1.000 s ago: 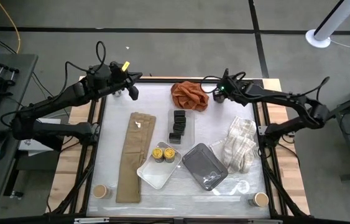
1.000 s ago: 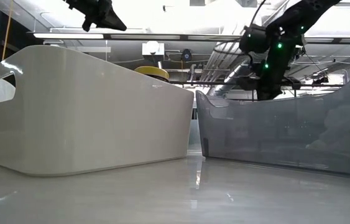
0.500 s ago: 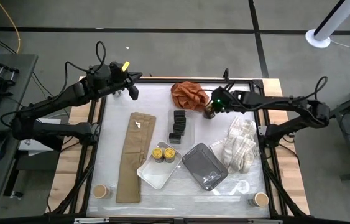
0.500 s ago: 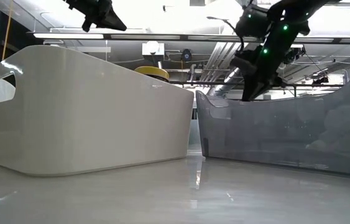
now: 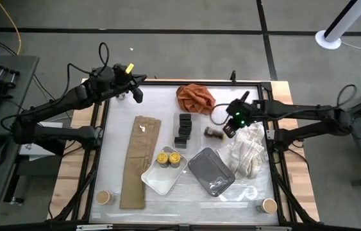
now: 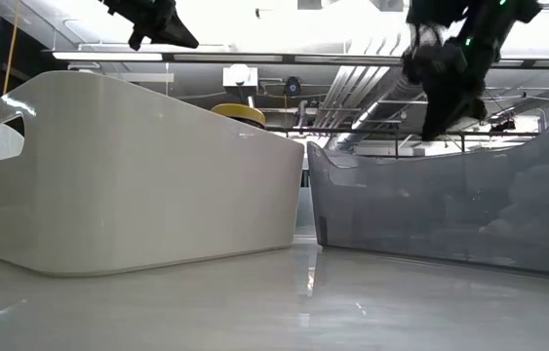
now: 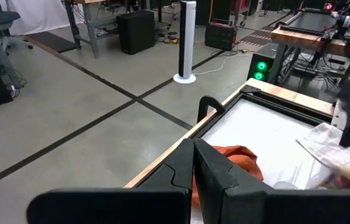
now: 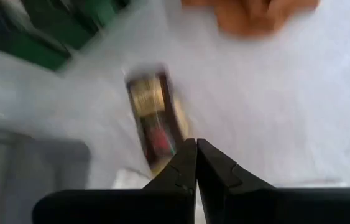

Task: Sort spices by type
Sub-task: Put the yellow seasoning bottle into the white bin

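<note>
A round spice jar (image 5: 213,133) lies on its side on the white table top, between the four black boxes (image 5: 183,129) and the checked white cloth; it is blurred in the right wrist view (image 8: 156,121). My right gripper (image 5: 231,126) (image 8: 196,149) hovers shut just beside it. Two yellow-lidded jars (image 5: 168,158) stand in the white tray (image 5: 158,181). One tan-lidded jar (image 5: 103,196) stands at the near left corner, another (image 5: 268,205) at the near right. My left gripper (image 5: 136,91) (image 7: 193,163) waits shut, high over the far left corner. My right gripper's shut fingertips (image 8: 190,155) point slanting down next to one end of the lying jar (image 8: 173,146). Blur hides the spot, so I cannot tell whether they touch it.
The orange cloth (image 5: 195,97) is bunched at the far edge. A khaki cloth (image 5: 140,160) lies lengthwise at the left, and the checked white cloth (image 5: 247,148) at the right. The grey tray (image 5: 210,171) sits beside the white one. In the low view both trays (image 6: 137,175) (image 6: 450,210) block the table beyond.
My right gripper has swung from beside the orange cloth toward the near edge. Half a second ago the jar showed at its fingertips; now the jar lies on its side on the table, apart from the cloth.
</note>
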Controlling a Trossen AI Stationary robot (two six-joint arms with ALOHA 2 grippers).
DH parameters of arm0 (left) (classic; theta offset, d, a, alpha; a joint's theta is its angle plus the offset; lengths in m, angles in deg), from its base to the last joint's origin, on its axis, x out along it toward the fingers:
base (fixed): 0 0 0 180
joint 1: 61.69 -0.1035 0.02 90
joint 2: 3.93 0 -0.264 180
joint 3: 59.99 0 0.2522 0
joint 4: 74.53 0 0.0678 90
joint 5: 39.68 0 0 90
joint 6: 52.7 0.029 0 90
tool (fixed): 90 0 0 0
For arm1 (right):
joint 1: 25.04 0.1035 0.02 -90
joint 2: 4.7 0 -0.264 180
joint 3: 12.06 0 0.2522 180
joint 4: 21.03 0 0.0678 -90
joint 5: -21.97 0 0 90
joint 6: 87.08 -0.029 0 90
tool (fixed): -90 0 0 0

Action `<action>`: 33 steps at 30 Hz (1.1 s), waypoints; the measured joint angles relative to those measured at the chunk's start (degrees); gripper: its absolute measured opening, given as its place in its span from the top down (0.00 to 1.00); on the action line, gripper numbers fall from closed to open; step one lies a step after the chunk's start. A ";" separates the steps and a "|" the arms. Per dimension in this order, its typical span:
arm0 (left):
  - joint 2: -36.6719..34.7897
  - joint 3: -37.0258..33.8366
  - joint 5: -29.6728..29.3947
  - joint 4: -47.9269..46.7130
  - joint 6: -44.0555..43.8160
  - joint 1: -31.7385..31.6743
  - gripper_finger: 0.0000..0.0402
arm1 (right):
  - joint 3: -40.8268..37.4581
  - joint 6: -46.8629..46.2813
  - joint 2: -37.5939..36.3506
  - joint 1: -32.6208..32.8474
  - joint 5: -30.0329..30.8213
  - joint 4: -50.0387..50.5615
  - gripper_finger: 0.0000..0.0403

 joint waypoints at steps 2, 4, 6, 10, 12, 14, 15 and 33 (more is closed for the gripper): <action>0.02 0.00 0.00 -0.01 0.02 0.00 1.00 | 0.10 -0.31 -2.56 -0.07 0.54 -1.17 1.00; 0.02 0.00 0.00 -0.03 0.02 0.00 1.00 | 0.10 -0.05 -4.28 -0.14 0.82 -3.54 1.00; 0.02 0.00 0.00 -0.01 0.02 0.00 1.00 | 0.12 -0.11 -5.92 -0.12 0.88 -5.72 1.00; 0.02 0.00 0.00 -0.01 0.09 0.00 1.00 | 0.21 -1.03 -6.42 -0.12 0.45 -7.25 0.99; 0.02 0.00 0.00 -0.01 0.09 0.00 1.00 | 0.21 -1.41 -5.73 -0.12 -0.21 -7.28 0.95; 0.02 0.00 0.00 -0.01 0.09 0.00 1.00 | 0.21 -1.37 -4.37 -0.10 -1.34 -7.30 0.89; 0.02 0.00 0.00 -0.01 0.09 0.00 1.00 | 0.21 -1.39 -3.63 -0.10 -2.05 -7.31 0.85; 0.02 0.00 0.00 -0.05 -1.36 0.00 1.00 | 0.34 12.20 16.00 3.09 -14.46 -0.65 0.14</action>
